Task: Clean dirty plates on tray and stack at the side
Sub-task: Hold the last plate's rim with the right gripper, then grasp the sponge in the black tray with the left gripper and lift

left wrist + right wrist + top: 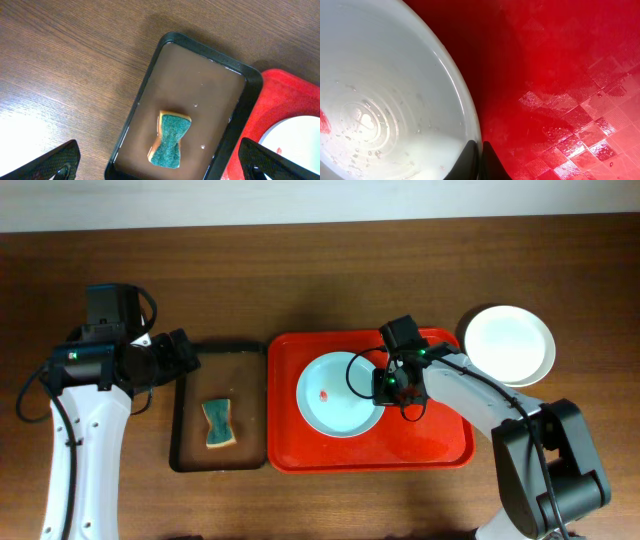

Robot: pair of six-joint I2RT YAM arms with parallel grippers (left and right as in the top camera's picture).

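Note:
A pale plate [338, 395] with a small red smear lies on the red tray [440, 445]. My right gripper [390, 385] is shut on this plate's right rim; in the right wrist view the two fingertips [480, 150] pinch the rim of the plate [380, 100] above the tray [560, 75]. A stack of clean plates [507, 345] stands on the table right of the tray. My left gripper [178, 352] is open and empty, hovering over the top left of the black tray. In the left wrist view its fingers [160, 162] are spread wide above the sponge [171, 140].
A black tray [190, 450] left of the red tray holds a green and yellow sponge [219, 424]. In the left wrist view the black tray [150, 85] borders the red tray [280, 100]. Bare wooden table lies around them.

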